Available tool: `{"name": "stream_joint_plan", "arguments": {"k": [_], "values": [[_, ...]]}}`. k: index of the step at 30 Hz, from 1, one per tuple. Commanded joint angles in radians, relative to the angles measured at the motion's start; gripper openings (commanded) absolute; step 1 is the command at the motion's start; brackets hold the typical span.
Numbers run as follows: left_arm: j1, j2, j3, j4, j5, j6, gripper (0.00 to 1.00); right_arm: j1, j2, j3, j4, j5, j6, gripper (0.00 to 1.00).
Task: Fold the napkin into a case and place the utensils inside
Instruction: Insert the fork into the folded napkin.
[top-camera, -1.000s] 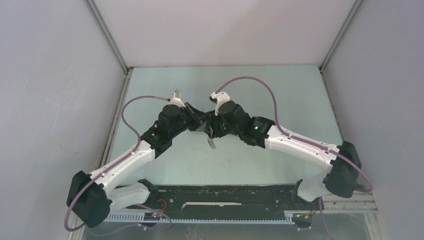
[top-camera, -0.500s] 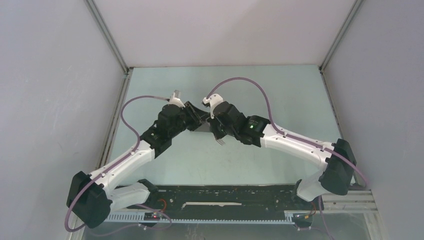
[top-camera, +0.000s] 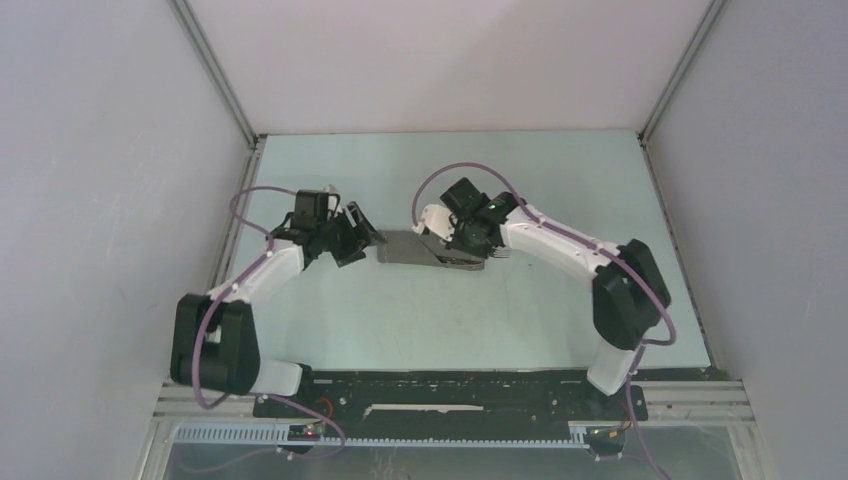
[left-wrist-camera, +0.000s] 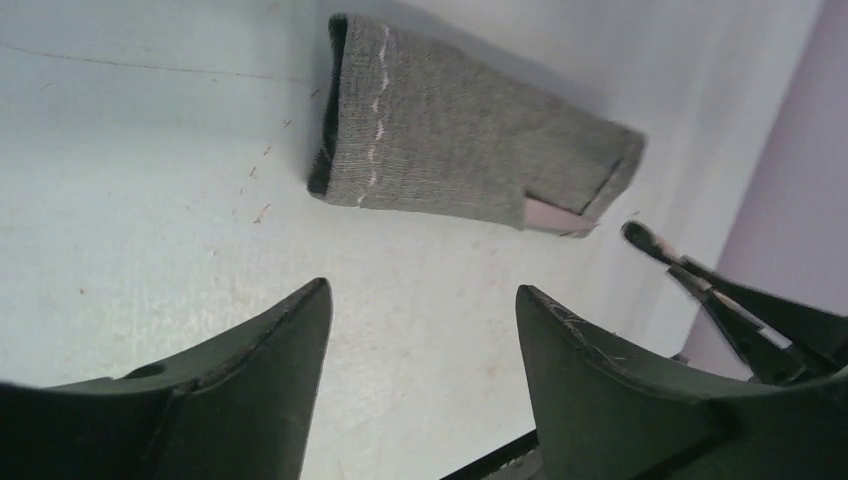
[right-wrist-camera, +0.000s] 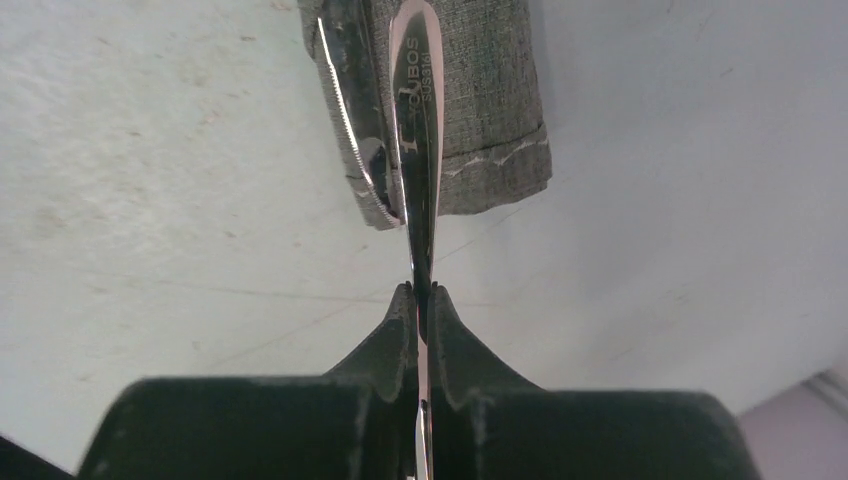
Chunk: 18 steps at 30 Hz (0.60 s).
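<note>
The napkin lies folded as a narrow grey case (top-camera: 405, 247) (left-wrist-camera: 460, 140) (right-wrist-camera: 490, 100) in the middle of the table. My right gripper (top-camera: 472, 252) (right-wrist-camera: 420, 295) is at its right end, shut on the neck of the silvery fork (right-wrist-camera: 418, 120). The fork's handle reaches over the case's hem. Beside it the knife (right-wrist-camera: 355, 130) shows its serrated blade, which sticks out of that same end (left-wrist-camera: 555, 215). My left gripper (top-camera: 365, 238) (left-wrist-camera: 422, 295) hangs open just left of the case, apart from it, with nothing between its fingers.
The pale table (top-camera: 440, 310) is walled by grey panels at the left, right and back. Each arm's purple cable (top-camera: 440, 175) loops above its wrist. The black base rail (top-camera: 450, 390) runs along the near edge.
My left gripper has opened, let go of the fork and drawn back to the left. The right gripper has shut on the fork and swung it round to the case's right end.
</note>
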Motion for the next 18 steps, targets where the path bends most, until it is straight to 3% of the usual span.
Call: {"name": "stream_joint_plan", "arguments": {"k": [1, 3, 14, 18], "values": [[0.003, 0.144, 0.102, -0.075, 0.107, 0.153, 0.67, 0.027, 0.127, 0.11, -0.111, 0.128, -0.205, 0.0], [0.003, 0.202, 0.131, -0.066, 0.128, 0.157, 0.6, 0.027, 0.181, 0.15, -0.119, 0.138, -0.216, 0.0], [0.006, 0.333, 0.178, -0.056, 0.098, 0.156, 0.49, 0.013, 0.323, 0.255, -0.1, 0.11, -0.209, 0.0], [0.009, 0.381, 0.181, -0.059, 0.079, 0.154, 0.4, 0.02, 0.355, 0.29, -0.088, 0.086, -0.202, 0.0]]}}
